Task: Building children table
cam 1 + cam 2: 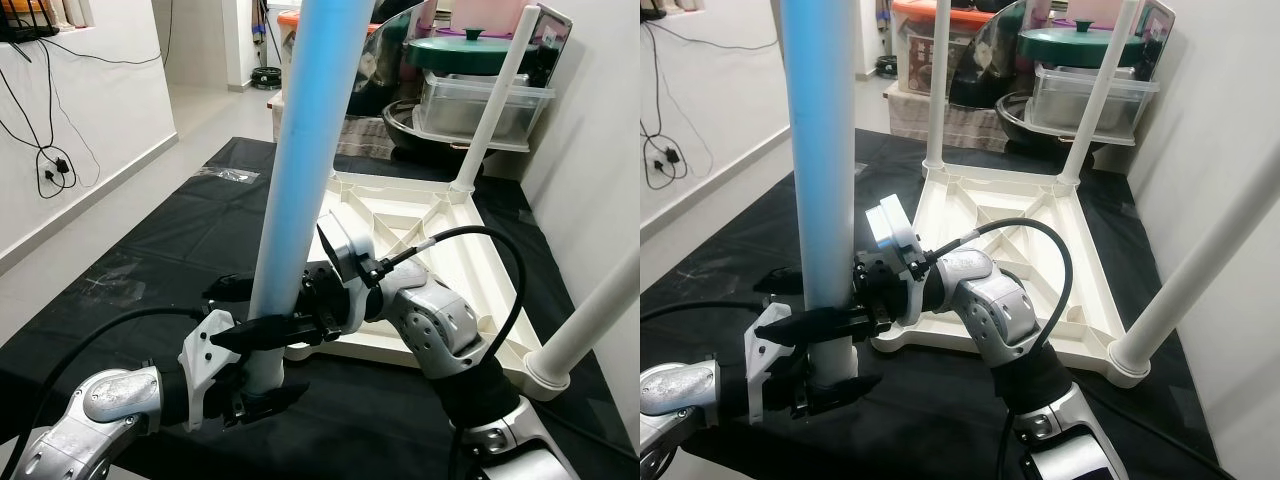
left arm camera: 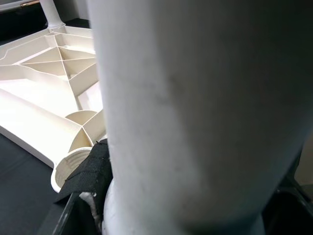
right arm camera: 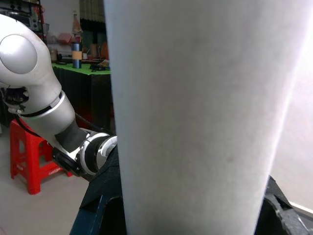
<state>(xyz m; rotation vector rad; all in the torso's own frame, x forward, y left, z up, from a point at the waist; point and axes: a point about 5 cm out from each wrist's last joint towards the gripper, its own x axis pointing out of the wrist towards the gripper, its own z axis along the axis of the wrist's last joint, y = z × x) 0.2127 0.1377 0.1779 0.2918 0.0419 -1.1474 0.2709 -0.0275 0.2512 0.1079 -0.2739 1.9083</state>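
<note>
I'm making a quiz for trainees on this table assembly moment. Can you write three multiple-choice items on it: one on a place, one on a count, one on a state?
1. Where does the upturned tabletop lie?
A. on the black sheet
B. on a red stool
C. on the bare floor

2. How many legs already stand fitted in the tabletop's corners?
A. none
B. one
C. three

3. How is the loose leg held?
A. lying flat, untouched
B. upright, with both pincers gripping it
C. upright, by a person's hand

Answers:
1 A, since the black sheet spreads under the tabletop on every side.
2 C, since three white legs rise from its corners in the right eye view.
3 B, since the left pincer and the right pincer both close on its lower end.
</note>
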